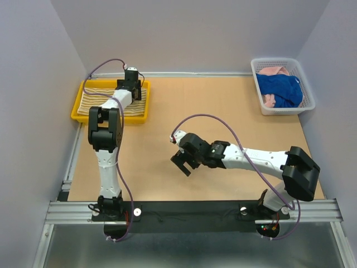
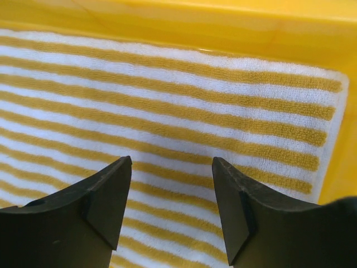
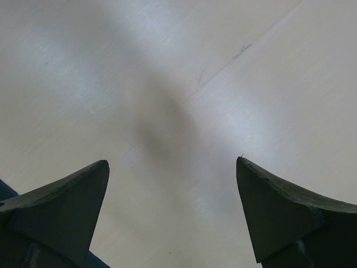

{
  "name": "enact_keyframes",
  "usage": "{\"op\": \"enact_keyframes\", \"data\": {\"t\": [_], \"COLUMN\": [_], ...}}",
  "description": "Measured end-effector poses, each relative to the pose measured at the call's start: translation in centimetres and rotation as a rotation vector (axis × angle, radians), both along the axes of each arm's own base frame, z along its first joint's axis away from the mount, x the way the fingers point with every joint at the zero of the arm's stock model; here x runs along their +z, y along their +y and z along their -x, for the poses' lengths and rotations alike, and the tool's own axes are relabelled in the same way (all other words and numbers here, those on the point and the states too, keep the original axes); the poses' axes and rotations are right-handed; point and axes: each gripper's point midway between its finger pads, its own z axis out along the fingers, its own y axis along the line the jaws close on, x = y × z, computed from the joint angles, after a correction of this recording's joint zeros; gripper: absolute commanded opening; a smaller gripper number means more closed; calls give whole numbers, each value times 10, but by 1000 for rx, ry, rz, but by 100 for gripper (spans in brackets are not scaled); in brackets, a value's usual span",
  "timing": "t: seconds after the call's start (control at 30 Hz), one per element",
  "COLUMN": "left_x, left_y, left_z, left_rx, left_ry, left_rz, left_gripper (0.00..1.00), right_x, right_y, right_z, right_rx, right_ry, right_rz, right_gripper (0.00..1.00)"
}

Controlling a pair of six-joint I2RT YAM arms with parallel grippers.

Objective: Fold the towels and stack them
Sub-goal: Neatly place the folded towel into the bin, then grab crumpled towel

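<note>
Lift the parted, empty left gripper straight up clear of the striped towel without snagging it; the right gripper stands wide and empty

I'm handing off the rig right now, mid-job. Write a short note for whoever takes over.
Left gripper: open, above the striped towel, holding nothing.
Right gripper: open, above the table, holding nothing.
Striped towel lies flat in the yellow tray, far left; blue towel and pink towel sit bunched in the white basket, far right.
Done: striped towel looks folded and placed.
Left: fold blue and pink, stack them, presumably on the striped one.
</note>
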Motion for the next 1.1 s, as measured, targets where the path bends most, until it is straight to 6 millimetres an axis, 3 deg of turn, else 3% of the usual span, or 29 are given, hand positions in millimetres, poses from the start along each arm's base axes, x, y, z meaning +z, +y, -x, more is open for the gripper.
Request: {"op": "enact_keyframes", "data": {"t": [0.1,0.23,0.33,0.37,0.43,0.53,0.63,0.8,0.87,0.9,0.93,1.1], "left_x": [29,97,151,179,215,236,219,145,115,109,96,97], "left_y": [8,21,25,27,25,10,-14,-43,-50,-52,-57,-79], "left_z": [4,15,36,51,80,125,169,213,226,229,235,238], "left_rx": [32,80,98,101,84,12,-89,-193,-217,-224,-242,-323], "left_ry": [-34,-136,-232,-288,-370,-451,-460,-341,-277,-264,-231,-231], "left_rz": [-27,-33,-4,18,63,136,220,325,349,353,363,403], "left_gripper": [80,94,95,95,96,96,96,96,96,96,96,96], "right_x": [15,58,101,112,136,156,168,162,151,145,140,102], "right_y": [-5,-20,-62,-79,-123,-198,-290,-415,-448,-462,-469,-495], "right_z": [-19,-78,-141,-159,-197,-235,-265,-288,-294,-297,-300,-330], "right_rx": [-53,-216,-423,-491,-654,-887,-1145,-1468,-1556,-1594,-1613,-1680], "right_ry": [-53,-158,-259,-285,-350,-401,-442,-454,-444,-432,-425,-371], "right_rz": [8,-48,-90,-98,-113,-128,-143,-197,-220,-229,-237,-274], "right_gripper": [100,100,100,100,100,100,98,95,93,93,91,82]}}
